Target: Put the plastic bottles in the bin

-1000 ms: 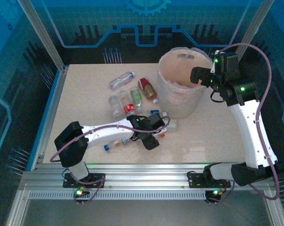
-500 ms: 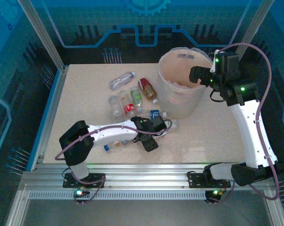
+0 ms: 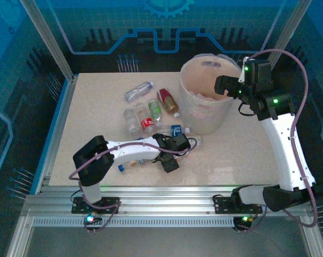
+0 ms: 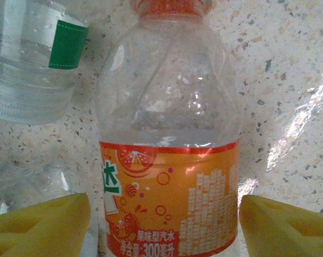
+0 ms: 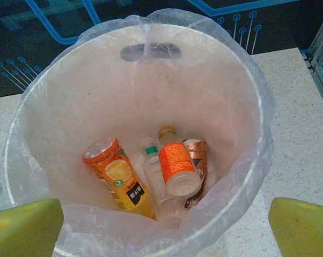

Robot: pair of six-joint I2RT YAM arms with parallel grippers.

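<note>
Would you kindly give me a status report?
Left pincer open astride the clear orange-labelled plastic bottle. Right pincer open over the whitish lined bin. Green-labelled bottle alongside.

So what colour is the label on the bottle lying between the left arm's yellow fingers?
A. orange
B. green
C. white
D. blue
A: in the left wrist view, the bottle between the fingers of the left gripper has an orange label with a red rim.
</note>
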